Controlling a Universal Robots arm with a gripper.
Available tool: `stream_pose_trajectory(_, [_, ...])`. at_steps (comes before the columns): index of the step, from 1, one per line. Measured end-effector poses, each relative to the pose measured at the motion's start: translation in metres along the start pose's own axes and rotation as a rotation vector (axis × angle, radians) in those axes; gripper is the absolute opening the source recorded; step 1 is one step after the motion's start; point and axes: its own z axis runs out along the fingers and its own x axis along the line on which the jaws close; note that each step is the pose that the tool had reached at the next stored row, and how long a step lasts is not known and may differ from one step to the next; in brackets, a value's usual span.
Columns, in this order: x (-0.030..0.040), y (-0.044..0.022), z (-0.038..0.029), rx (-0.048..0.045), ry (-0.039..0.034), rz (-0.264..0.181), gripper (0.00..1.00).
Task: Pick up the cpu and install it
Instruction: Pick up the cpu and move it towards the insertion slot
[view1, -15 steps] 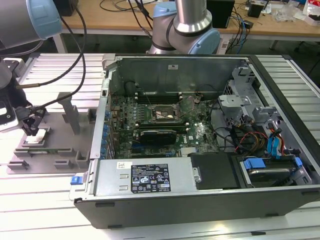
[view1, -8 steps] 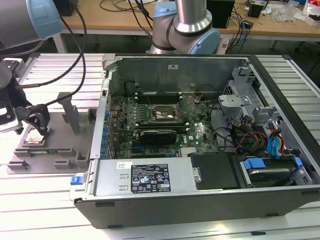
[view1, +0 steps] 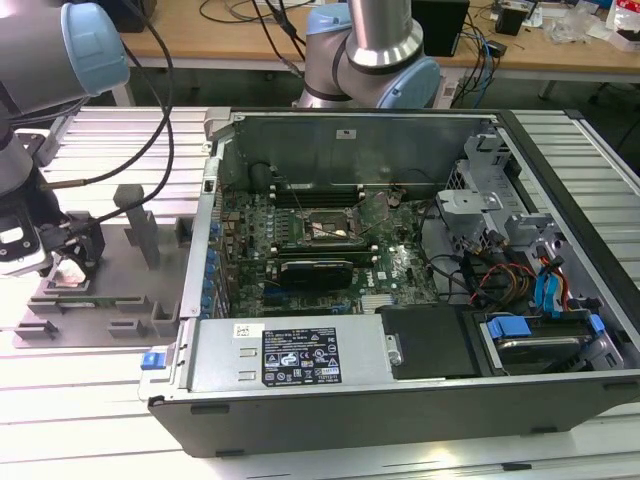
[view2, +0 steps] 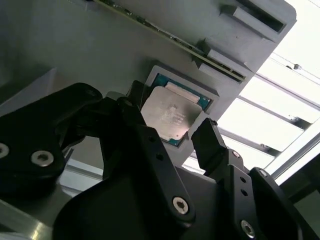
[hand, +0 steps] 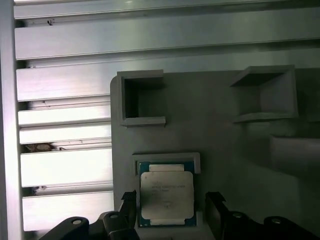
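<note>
Gripper (hand: 171, 207) is down over the grey holder block (hand: 225, 130), at the exterior view's left, on the slatted aluminium table (hand: 65, 167). The cpu (hand: 166, 194) lies flat in its square recess in the block, silvery top facing up. The jaws are spread wide, one finger (hand: 215, 207) on each side of the chip. In the first wrist view a narrow gap shows on both sides, so nothing is grasped. The open computer case (view1: 400, 400) stands just beside the block, with its board socket (view1: 330, 228) well apart from the chip.
</note>
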Motion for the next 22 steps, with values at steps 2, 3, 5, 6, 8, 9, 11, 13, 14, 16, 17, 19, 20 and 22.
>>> stream_pose_trajectory(2, [0.0000,0.0000,0.0019,0.0000,0.0008,-0.020,0.66])
stream_pose_trajectory(3, [0.0000,0.0005,0.0029,-0.0001,0.0009,-0.022,0.66])
stream_pose_trajectory(5, [0.0001,0.0018,0.0041,-0.0006,0.0009,-0.022,0.66])
stream_pose_trajectory(6, [0.0002,0.0036,0.0050,-0.0007,0.0009,-0.022,0.66])
stream_pose_trajectory(8, [0.0005,0.0080,0.0074,-0.0009,0.0007,-0.022,0.66])
stream_pose_trajectory(9, [0.0005,0.0080,0.0086,-0.0006,0.0011,-0.023,0.66])
stream_pose_trajectory(11, [0.0006,0.0080,0.0097,-0.0004,0.0018,-0.039,0.66])
stream_pose_trajectory(13, [0.0019,0.0081,0.0109,-0.0006,0.0015,-0.039,0.66])
stream_pose_trajectory(14, [0.0025,0.0083,0.0112,-0.0004,0.0018,-0.039,0.66])
stream_pose_trajectory(16, [0.0040,0.0086,0.0116,-0.0006,0.0015,-0.039,0.66])
stream_pose_trajectory(17, [0.0044,0.0086,0.0117,-0.0005,0.0015,-0.038,0.66])
stream_pose_trajectory(19, [0.0047,0.0085,0.0122,-0.0003,0.0017,-0.038,0.66])
stream_pose_trajectory(20, [0.0048,0.0085,0.0128,-0.0003,0.0016,-0.038,0.66])
stream_pose_trajectory(22, [0.0048,0.0085,0.0130,-0.0003,0.0018,-0.038,0.66])
